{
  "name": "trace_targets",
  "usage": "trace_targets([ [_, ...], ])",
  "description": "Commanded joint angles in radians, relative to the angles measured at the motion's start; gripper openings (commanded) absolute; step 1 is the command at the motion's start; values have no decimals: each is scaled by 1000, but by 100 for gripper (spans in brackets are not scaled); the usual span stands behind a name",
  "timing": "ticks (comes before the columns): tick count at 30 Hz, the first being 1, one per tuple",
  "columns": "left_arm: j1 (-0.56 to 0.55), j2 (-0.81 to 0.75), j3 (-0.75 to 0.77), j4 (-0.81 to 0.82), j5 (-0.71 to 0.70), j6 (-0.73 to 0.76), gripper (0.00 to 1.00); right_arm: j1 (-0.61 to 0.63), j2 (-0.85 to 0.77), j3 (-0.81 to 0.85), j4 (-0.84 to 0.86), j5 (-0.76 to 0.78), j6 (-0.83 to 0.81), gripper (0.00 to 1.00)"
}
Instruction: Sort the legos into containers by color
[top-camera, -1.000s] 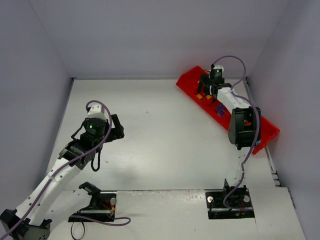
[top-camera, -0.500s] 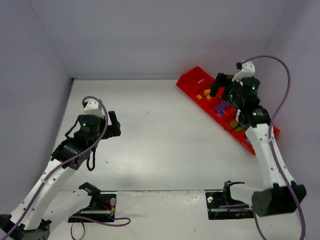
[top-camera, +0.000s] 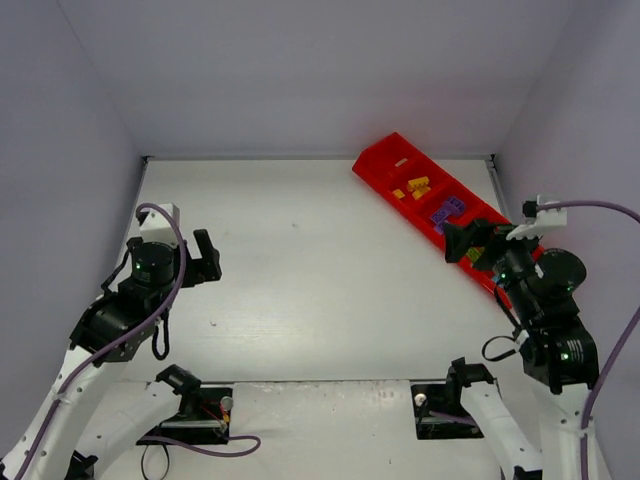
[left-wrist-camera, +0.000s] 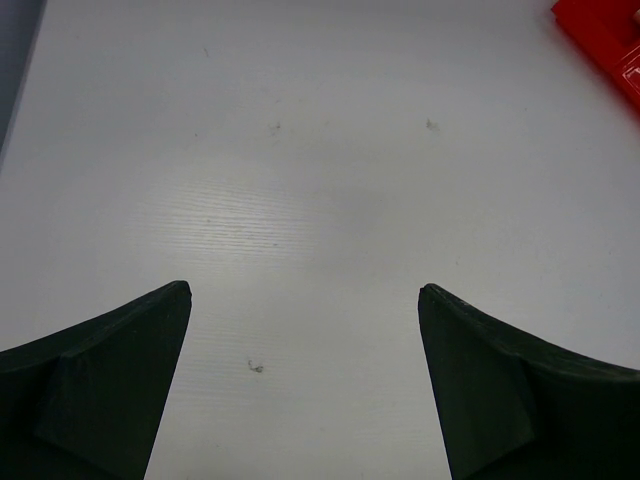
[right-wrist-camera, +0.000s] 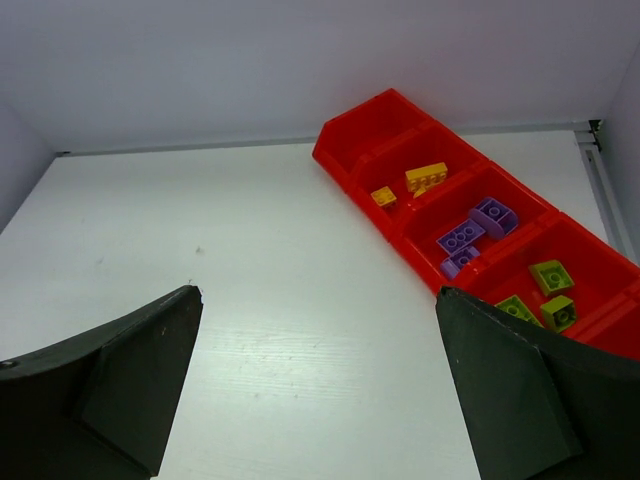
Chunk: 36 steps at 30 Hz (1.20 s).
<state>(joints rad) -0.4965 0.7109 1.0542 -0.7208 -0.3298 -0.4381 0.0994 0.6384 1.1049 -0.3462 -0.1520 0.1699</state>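
Legos (right-wrist-camera: 492, 215) lie colour-grouped in the red tray (right-wrist-camera: 372, 125) — left and right jaws both spread apart, holding nothing.

Bright, even light; soft shadows; hands perhaps blurred

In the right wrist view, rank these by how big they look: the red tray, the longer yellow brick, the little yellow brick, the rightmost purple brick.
1. red tray
2. rightmost purple brick: nearer the camera
3. longer yellow brick
4. little yellow brick
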Motion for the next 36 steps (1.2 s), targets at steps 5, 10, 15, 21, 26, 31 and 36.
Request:
trace_targets([
  [5,6,-44,38,-46,-37,-1,89,2,-132,-8,-30,-110,0,100],
  [10,6,-77,20,-58,-66,4,89,5,-212,-26,-31,-84,-23,100],
  [15,7,-85,9,-58,-68,1,89,16,-246,-62,-31,-11,9,100],
  [21,6,-59,4,-45,-40,-28,89,52,-247,-94,-30,63,46,100],
  [26,6,-39,0,-35,-18,-40,89,60,-217,-96,-31,74,46,100],
  [31,6,-30,-5,-35,-11,-53,89,69,-191,-100,-27,74,48,100],
  [36,6,-33,-26,-28,-8,-70,89,77,-161,-100,-25,66,45,100],
])
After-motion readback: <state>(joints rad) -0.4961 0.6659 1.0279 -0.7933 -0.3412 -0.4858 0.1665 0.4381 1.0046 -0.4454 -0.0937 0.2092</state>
